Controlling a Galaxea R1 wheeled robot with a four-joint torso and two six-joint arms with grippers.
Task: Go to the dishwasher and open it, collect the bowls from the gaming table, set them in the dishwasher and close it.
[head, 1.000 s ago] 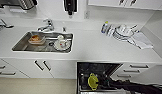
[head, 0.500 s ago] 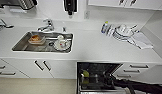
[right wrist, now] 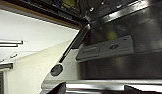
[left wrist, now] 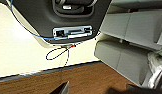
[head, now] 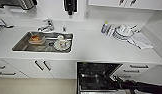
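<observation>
Dark and wire-racked, the dishwasher point(head: 97, 76) lies open at our six o'clock, under the white counter point(head: 97, 47). Our right arm point(head: 142, 86) stretches in from four o'clock toward it; we cannot tell its jaws' state.

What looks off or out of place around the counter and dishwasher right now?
Nothing spilled or broken. The grey built-in dishwasher stands open, dark racks exposed, with the right arm's tool at its edge. Used pale dishes sit in the steel sink, and plates and papers clutter the white countertop at the right.
</observation>
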